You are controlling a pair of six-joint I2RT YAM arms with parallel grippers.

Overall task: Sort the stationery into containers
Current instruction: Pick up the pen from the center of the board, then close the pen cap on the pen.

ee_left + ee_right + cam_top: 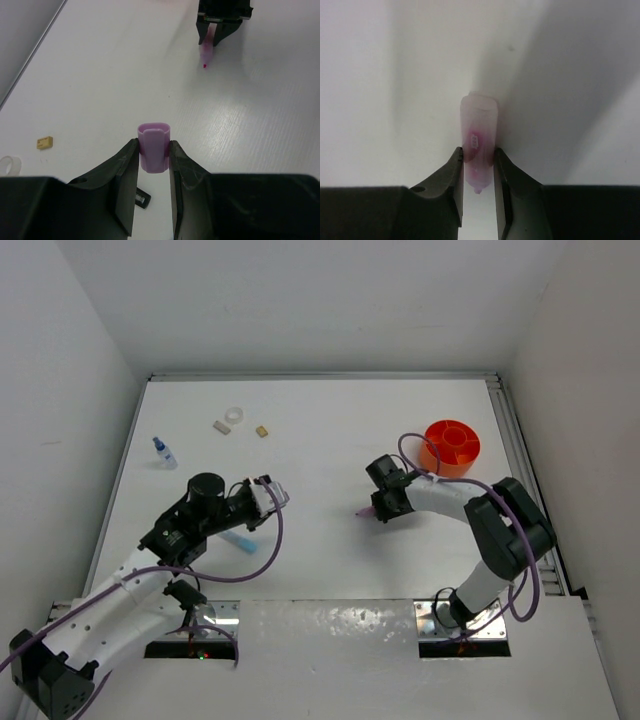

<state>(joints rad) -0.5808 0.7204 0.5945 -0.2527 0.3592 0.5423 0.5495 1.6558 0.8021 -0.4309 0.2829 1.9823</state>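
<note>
Though the top view barely shows it, the left wrist view has the left gripper (153, 146) pinching the lilac highlighter cap; the right gripper (478, 152) clamps the pink highlighter (480, 120), apart from the orange tub (472, 448)

a lab booth: white walls (300, 300) enclosing a white table (330, 440).

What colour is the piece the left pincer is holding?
Lilac; the highlighter cap in the left pincer shows best in the left wrist view.

no legible text anywhere; small label on pink highlighter (480, 126) unreadable.
</note>
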